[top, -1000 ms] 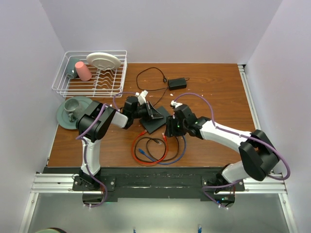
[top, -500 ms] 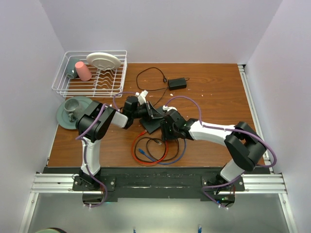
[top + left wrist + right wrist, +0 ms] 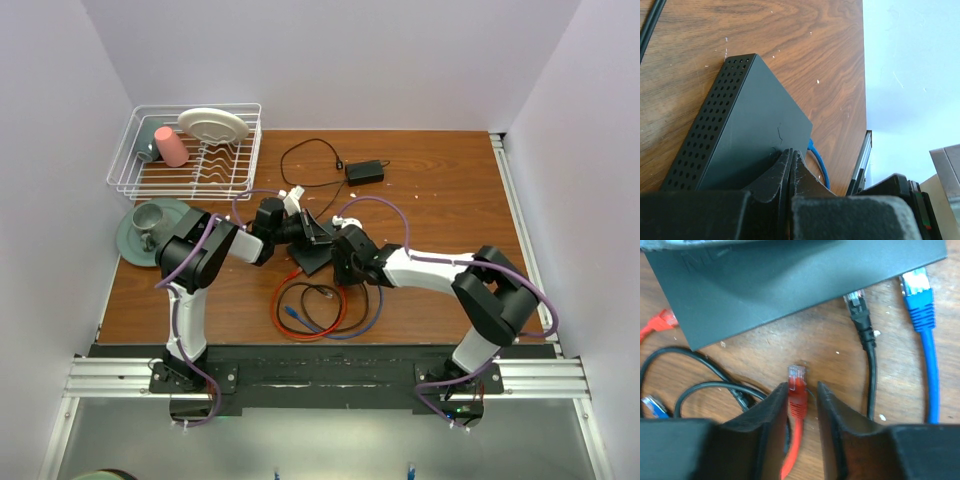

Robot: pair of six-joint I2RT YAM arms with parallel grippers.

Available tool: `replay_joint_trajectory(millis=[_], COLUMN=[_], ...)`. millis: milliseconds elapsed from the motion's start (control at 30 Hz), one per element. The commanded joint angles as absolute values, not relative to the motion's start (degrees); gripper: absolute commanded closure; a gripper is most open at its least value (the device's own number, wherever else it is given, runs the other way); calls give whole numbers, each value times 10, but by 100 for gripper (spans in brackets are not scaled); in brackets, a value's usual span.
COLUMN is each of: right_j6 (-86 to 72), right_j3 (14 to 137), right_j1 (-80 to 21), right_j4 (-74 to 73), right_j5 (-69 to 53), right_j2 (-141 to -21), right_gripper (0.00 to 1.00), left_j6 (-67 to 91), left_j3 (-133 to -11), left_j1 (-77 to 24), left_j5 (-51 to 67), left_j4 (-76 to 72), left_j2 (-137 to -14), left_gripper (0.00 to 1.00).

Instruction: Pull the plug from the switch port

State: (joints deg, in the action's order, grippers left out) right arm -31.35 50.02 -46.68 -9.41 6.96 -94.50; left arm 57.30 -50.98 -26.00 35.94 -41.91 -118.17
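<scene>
Plug out of its port, grip not yet sure

In the right wrist view the switch (image 3: 790, 285) filled the 12 o'clock side, flat on the tabletop (image 3: 830, 350). The red plug (image 3: 796, 385) lay just below its edge, apart from it, with its clear tip pointing to 12 o'clock. The right pincer (image 3: 802, 389) straddled that plug with its jaws slightly apart. The 9 o'clock finger touched the boot, and a gap showed on the 3 o'clock side. A black plug (image 3: 859, 310) at 1 o'clock and a blue plug (image 3: 917, 290) at 2 o'clock met the switch's edge. Whether either was seated could not be told.

The left pincer (image 3: 790, 159) had its jaws together, tips on the switch's top face. The left wrist view did not show whether they truly pressed on it.

The red plug looked already free, so the step was probably to carry it clear. To do that well, the right pincer needed to close squarely on the boot, not the thin cord. It then needed to draw straight toward 6 o'clock along the cord's line. The left pincer needed to steady the switch so it did not slide or snag the neighbouring leads.
</scene>
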Motion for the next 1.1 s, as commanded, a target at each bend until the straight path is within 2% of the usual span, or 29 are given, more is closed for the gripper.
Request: replay_joint_trajectory(millis=[0,33,167,400,567,733,833,1067], right_j6=[-315,-314,-313,-316,-296,-294,-299,-339], right_j3=[516,517,521,562,675,761,778,736], right_j1=[-476,-479,-488,-488,-487,-468,-408,-197], right_j4=[-103,-107,-130,-218,-336,-393,-398,-338], right_j5=[89,100,129,188,262,344,338,311], right_j2=[-981,-983,-976,-854,-760,-730,-722,-726], right_gripper=[80,89,100,100,100,100,100,100], left_j6=[534,534,533,531,536,541,540,553], left_j3=[-486,-485,-484,-488,-495,-500,-502,-497], left_j1=[-258,-258,-257,-257,-257,-257,-257,-257], left_j5=[327,328,327,329,332,335,336,338], left_j4=[-343,-342,-342,-342,-345,-351,-348,-365], left_j2=[-1189,-1189,-1187,-1187,-1195,-1197,-1196,-1211], left_gripper=[100,100,100,100,100,100,100,100])
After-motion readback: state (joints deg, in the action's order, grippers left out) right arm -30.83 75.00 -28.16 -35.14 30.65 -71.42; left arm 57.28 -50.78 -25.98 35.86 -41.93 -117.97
